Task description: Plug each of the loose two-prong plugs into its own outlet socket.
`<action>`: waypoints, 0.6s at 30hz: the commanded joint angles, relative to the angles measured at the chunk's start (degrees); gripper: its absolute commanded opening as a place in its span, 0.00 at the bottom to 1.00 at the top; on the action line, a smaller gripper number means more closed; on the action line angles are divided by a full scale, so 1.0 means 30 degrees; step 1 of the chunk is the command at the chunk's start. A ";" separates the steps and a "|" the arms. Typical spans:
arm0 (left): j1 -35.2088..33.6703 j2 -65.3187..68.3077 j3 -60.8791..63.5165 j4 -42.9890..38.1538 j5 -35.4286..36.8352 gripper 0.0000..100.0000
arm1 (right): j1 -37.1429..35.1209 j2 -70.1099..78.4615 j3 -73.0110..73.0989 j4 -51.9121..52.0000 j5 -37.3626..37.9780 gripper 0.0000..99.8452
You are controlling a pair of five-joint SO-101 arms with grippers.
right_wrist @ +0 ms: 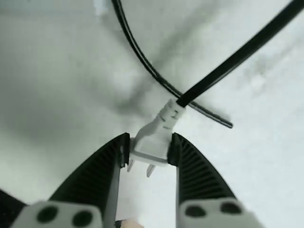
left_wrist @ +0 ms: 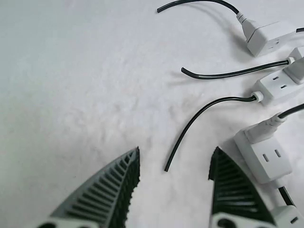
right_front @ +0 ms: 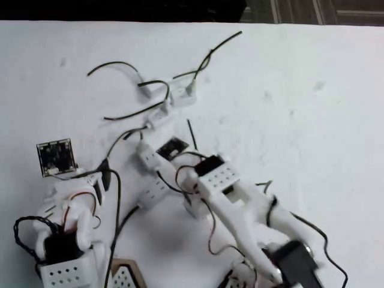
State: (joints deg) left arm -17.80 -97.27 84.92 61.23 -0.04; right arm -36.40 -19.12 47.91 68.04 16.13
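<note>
High view: right arm (right_front: pixel 240 207) lies across frame centre, near an outlet socket (right_front: pixel 147 157); left arm (right_front: pixel 66 228) lower left.

Left wrist view: left gripper (left_wrist: pixel 175 156) gapes, empty. An outlet socket (left_wrist: pixel 263 156) sits lower right, just beside it, slots showing.

Right wrist view: right gripper (right_wrist: pixel 148 142) pinches the two-prong plug (right_wrist: pixel 153 140), prongs toward frame bottom, cord (right_wrist: pixel 237 57) running upper right. We judge the prongs must be brought to face the slots.

Open bench (right_front: pixel 324 102) stretches to the right of the arms. Black cords (right_front: pixel 117 62) and white sockets (right_front: pixel 159 118) crowd the middle. A cord end (left_wrist: pixel 167 165) lies between the left tool's (left_wrist: pixel 176 151) spread fingers, a socket (left_wrist: pixel 263 159) just beside one.
</note>
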 commanded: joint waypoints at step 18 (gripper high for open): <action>0.0220 -0.0161 -0.0029 -0.0410 0.0088 0.24 | 0.2623 0.0190 -0.1700 -0.0190 0.0645 0.13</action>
State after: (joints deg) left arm -17.80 -97.27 85.01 61.23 -0.04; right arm -30.33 -17.19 46.51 65.67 18.59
